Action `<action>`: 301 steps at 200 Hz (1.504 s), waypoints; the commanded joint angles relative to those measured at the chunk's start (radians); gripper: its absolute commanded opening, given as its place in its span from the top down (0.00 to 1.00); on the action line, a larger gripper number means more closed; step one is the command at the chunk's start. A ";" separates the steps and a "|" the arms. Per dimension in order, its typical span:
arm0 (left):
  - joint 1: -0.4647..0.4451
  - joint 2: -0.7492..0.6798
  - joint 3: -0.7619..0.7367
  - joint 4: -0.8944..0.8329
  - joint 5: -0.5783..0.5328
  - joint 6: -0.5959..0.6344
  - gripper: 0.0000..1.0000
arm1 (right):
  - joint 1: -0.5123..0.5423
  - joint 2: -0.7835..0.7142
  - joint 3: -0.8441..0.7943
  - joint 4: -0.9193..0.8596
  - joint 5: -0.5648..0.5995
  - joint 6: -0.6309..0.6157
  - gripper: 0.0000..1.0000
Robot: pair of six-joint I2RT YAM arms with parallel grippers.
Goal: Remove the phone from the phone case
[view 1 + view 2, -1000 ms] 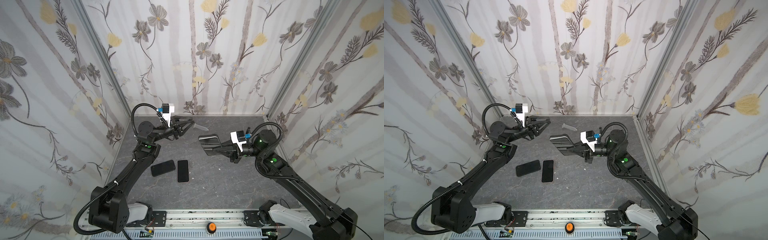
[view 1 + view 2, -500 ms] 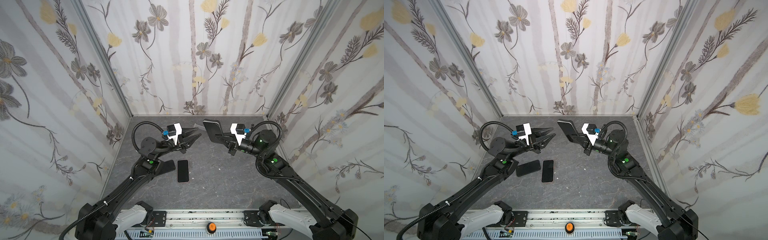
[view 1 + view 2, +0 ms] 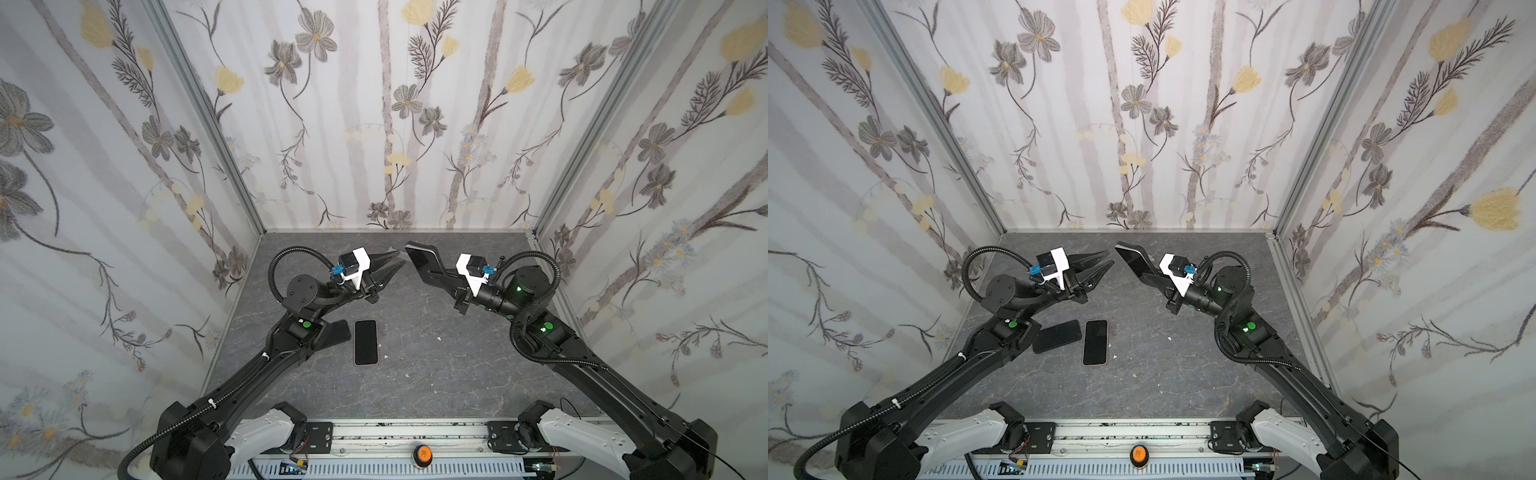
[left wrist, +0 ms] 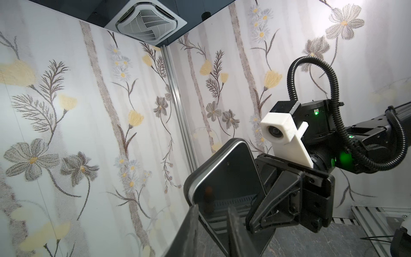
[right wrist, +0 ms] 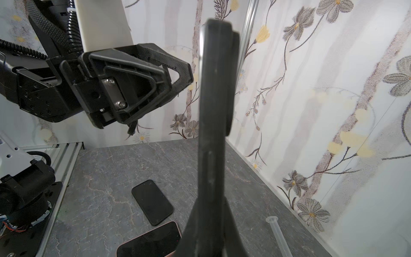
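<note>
My right gripper [image 3: 441,274] [image 3: 1152,274] [image 5: 209,222] is shut on the lower end of a phone in its black phone case [image 3: 423,259] [image 3: 1134,258] [image 5: 214,111], held in the air over the back of the table. The phone's silver edge and dark screen [image 4: 224,178] show in the left wrist view. My left gripper [image 3: 402,259] [image 3: 1109,258] [image 4: 212,220] points at the phone's free end, its jaws a little apart and empty. Its fingertips [image 5: 189,74] stand right beside the screen side; I cannot tell if they touch.
Two loose phones lie flat at the left: a black one [image 3: 334,330] [image 3: 1059,336] [image 5: 152,202] partly under the left arm, and a pink-edged one [image 3: 365,343] [image 3: 1095,343] [image 5: 151,242]. A clear plastic tube [image 5: 278,233] lies near the back wall. Flowered walls close three sides.
My right gripper has turned the cased phone in the air and moved it toward the back. The left gripper has come in from the back left to the phone's free end.
</note>
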 commanded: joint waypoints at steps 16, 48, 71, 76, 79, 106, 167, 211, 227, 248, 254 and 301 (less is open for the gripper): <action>-0.002 0.010 0.015 0.022 -0.023 0.018 0.76 | 0.006 -0.004 0.002 0.038 -0.011 -0.024 1.00; -0.002 0.011 0.015 0.022 -0.031 0.021 0.76 | 0.009 -0.003 0.005 0.032 -0.015 -0.027 1.00; -0.003 0.014 0.018 0.021 -0.028 0.019 0.76 | 0.009 -0.001 0.005 0.032 -0.021 -0.029 1.00; -0.004 0.015 0.018 0.022 -0.026 0.018 0.76 | 0.011 0.000 0.005 0.030 -0.022 -0.029 1.00; -0.004 0.016 0.019 0.022 -0.028 0.018 0.76 | 0.010 0.000 0.005 0.029 -0.023 -0.029 1.00; -0.004 0.019 0.021 0.022 -0.023 0.018 0.76 | 0.011 0.003 0.007 0.028 -0.031 -0.029 1.00; -0.007 0.029 0.029 0.021 -0.007 0.011 0.84 | 0.014 0.006 0.010 0.015 -0.028 -0.032 1.00; -0.007 0.031 0.026 0.021 -0.006 0.010 0.84 | 0.015 0.014 0.016 0.001 -0.039 -0.039 1.00; -0.009 0.033 0.028 0.020 -0.003 0.010 0.84 | 0.017 0.019 0.023 -0.014 -0.058 -0.048 1.00; -0.007 0.037 0.031 0.019 0.005 0.004 0.84 | 0.020 0.026 0.033 -0.039 -0.090 -0.065 1.00; -0.008 0.039 0.033 0.019 0.010 0.002 0.84 | 0.019 0.027 0.035 -0.045 -0.099 -0.069 1.00; -0.006 0.052 0.044 0.012 0.070 -0.027 0.83 | 0.021 0.034 0.046 -0.057 -0.168 -0.080 1.00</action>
